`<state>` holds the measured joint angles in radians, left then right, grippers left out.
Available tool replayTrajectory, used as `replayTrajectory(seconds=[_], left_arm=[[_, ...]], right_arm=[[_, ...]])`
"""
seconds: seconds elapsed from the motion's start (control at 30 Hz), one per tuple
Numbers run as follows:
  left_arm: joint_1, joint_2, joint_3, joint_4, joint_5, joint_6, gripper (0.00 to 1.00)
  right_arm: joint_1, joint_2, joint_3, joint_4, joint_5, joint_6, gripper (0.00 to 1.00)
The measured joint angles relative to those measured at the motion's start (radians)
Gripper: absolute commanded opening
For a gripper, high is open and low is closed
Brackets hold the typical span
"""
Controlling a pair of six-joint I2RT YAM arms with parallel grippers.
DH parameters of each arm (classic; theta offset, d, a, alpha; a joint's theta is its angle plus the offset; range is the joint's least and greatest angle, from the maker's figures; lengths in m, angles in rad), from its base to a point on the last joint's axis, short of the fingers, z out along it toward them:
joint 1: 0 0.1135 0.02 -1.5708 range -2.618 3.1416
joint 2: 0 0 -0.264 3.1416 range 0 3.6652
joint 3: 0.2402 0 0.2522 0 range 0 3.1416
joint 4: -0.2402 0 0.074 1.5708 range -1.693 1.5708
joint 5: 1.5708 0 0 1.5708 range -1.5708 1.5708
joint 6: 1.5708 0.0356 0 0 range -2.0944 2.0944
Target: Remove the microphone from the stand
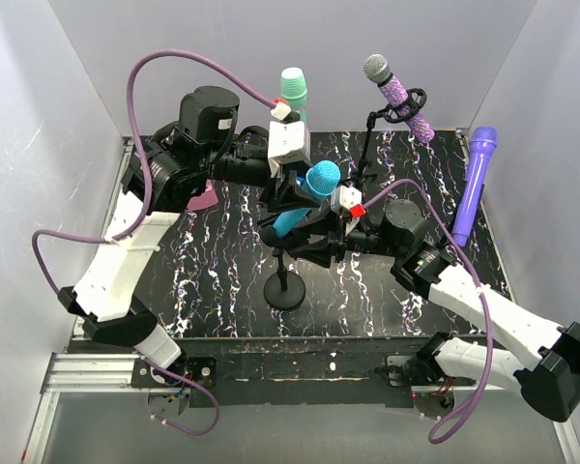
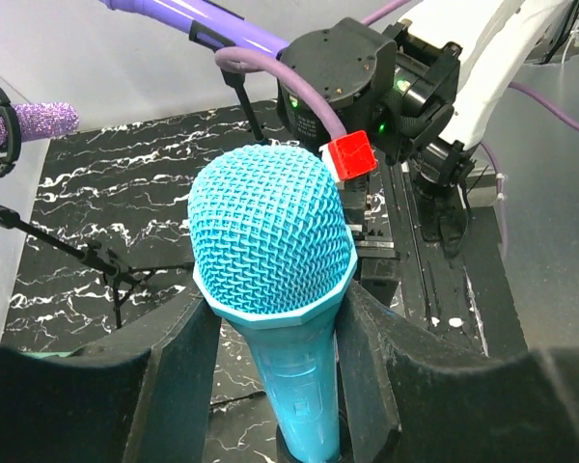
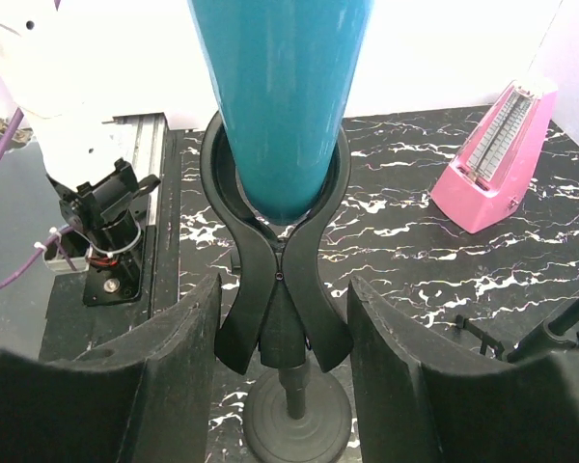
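Progress: microphone [image 1: 314,188] nearly out, its tail end at the clip [image 3: 270,318] ring's opening. Judged mid-step: both grips set, lift-out nearly done.
Left claw [image 2: 277,307]: clenched on the microphone just under the mesh head, head above the fingers.
Right claw [image 3: 285,287]: closed onto the clip's two lower levers, pads look in contact on both sides; ring above the claw, stand base [image 3: 294,424] below it.
Left wrist only: mesh head close up, grip point, glitter mic [image 2: 39,121] off to the claw's left; clip hidden.
Right wrist only: ring open at the body's tail end, pink metronome [image 3: 502,159] to the claw's right on the surface [image 3: 415,251].
Top only: both claws meeting above the stand base; clip state unreadable there.
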<state>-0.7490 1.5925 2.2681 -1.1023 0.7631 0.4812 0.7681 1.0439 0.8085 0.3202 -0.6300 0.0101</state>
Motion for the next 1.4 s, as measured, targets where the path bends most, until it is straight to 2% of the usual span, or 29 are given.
replayTrajectory(seconds=[0.13, 0.3, 0.4, 0.43, 0.53, 0.57, 0.63, 0.8, 0.93, 1.07, 1.2, 1.3, 1.4], left_arm=[[0.000, 0.006, 0.034, 0.009, 0.007, -0.022, 0.00], [-0.001, 0.111, 0.282, 0.018, 0.005, -0.066, 0.00], [0.001, 0.140, 0.369, 0.105, -0.039, -0.050, 0.00], [0.003, 0.140, 0.377, 0.128, -0.052, -0.046, 0.00], [0.005, 0.132, 0.376, 0.177, -0.085, -0.016, 0.00], [0.005, 0.119, 0.352, 0.195, -0.101, -0.001, 0.00], [0.005, 0.077, 0.275, 0.214, -0.141, 0.026, 0.00], [0.005, -0.024, 0.117, 0.200, -0.299, 0.130, 0.00], [0.005, -0.111, 0.016, 0.180, -0.495, 0.233, 0.00], [0.005, -0.256, -0.173, 0.135, -0.728, 0.270, 0.00], [0.039, -0.426, -0.464, 0.076, -0.908, 0.152, 0.00], [0.132, -0.494, -0.658, -0.019, -0.958, 0.003, 0.00], [0.227, -0.489, -0.810, -0.092, -0.962, -0.120, 0.00]], right_arm=[[-0.001, 0.000, 0.001, -0.004, 0.003, -0.002, 0.01], [-0.016, 0.008, 0.012, -0.021, 0.010, 0.002, 0.01], [-0.017, 0.013, 0.023, -0.040, -0.007, -0.014, 0.01], [-0.017, 0.014, 0.027, -0.046, -0.010, -0.018, 0.08], [-0.017, 0.018, 0.047, -0.083, -0.017, -0.040, 0.53], [-0.017, 0.019, 0.054, -0.097, -0.017, -0.046, 0.77], [-0.017, 0.019, 0.078, -0.151, -0.012, -0.065, 0.83], [-0.015, 0.018, 0.120, -0.356, 0.028, -0.117, 0.87], [-0.015, -0.009, 0.171, -0.484, 0.065, -0.158, 0.88], [-0.016, -0.066, 0.244, -0.593, 0.103, -0.192, 0.89], [-0.024, -0.130, 0.323, -0.684, 0.151, -0.223, 0.91], [-0.027, -0.172, 0.361, -0.755, 0.180, -0.258, 0.93], [-0.027, -0.175, 0.409, -0.838, 0.225, -0.289, 0.93]])
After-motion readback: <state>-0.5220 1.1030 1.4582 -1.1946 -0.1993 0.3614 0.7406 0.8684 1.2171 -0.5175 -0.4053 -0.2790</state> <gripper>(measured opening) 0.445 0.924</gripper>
